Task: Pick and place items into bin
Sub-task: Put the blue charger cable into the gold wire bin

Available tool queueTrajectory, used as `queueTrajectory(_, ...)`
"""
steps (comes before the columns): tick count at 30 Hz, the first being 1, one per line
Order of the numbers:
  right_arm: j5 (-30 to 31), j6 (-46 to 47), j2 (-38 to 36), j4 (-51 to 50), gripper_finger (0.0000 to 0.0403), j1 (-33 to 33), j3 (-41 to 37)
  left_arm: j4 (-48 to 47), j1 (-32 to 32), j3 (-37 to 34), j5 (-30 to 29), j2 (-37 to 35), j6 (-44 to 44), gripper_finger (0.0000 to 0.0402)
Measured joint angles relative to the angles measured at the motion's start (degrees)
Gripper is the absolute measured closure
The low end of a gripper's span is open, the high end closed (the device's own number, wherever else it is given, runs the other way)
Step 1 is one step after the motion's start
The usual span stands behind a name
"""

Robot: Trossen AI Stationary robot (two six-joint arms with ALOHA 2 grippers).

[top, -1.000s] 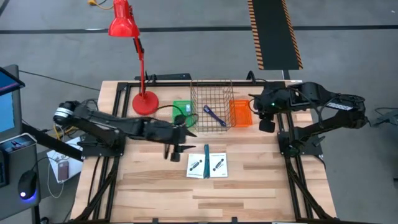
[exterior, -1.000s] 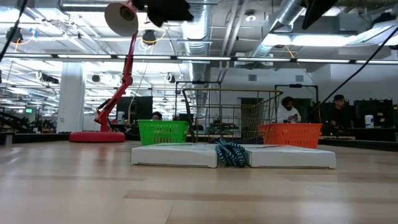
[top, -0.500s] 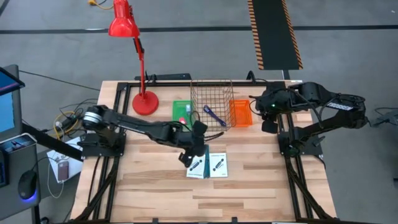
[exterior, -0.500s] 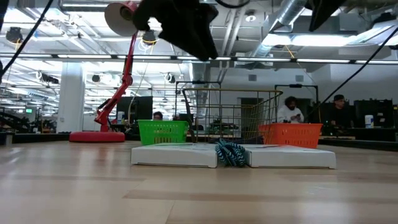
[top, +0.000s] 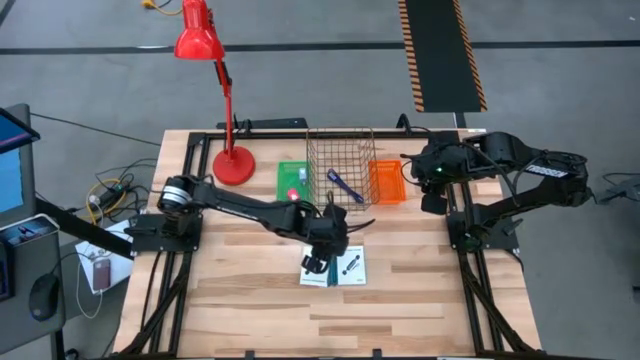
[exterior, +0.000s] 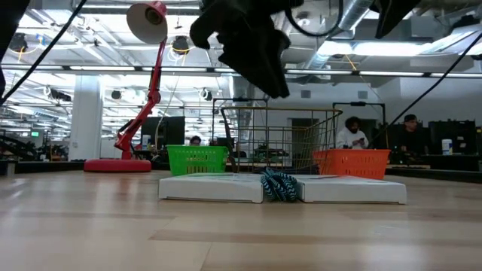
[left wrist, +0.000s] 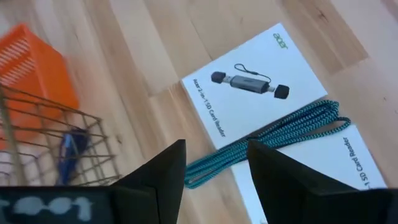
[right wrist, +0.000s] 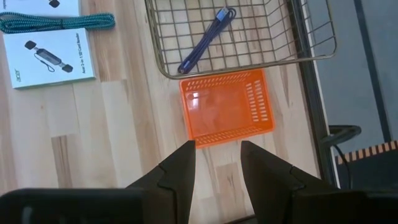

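L gripper (top: 318, 262) hangs over the table (top: 420, 300) centre, above the two white boxes (top: 350, 264) w/ the teal cord (left wrist: 267, 140) lying in the gap between them. Jaws parted a moderate way, holding nothing; cord sits just beyond the tips in L wrist view. R gripper (top: 428, 203) waits at the far right, above the orange basket (right wrist: 227, 106); jaws part-open, empty. Blue-purple cable (right wrist: 206, 38) lies inside the wire basket (top: 340, 165). Green basket (top: 293, 180) left of it holds a small red item (top: 291, 193) (high view only). Low view shows boxes side by side w/ cord bunched between, L gripper clear above them. Red lamp (top: 215, 90) far left.
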Motion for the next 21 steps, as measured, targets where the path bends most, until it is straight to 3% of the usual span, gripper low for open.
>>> queueTrajectory(6, 0.0, 0.05, 0.02, -0.01, 0.0282, 0.0, 0.0, -0.35, -0.02, 0.0, -0.24, 2.1, -7.66, 0.0237)
queueTrajectory(21, 0.0, 0.11, 0.02, -0.2, 0.0282, 0.0, 0.0, 1.92, 0.39, 0.31, -0.44, 6.17, -41.89, 0.0237)
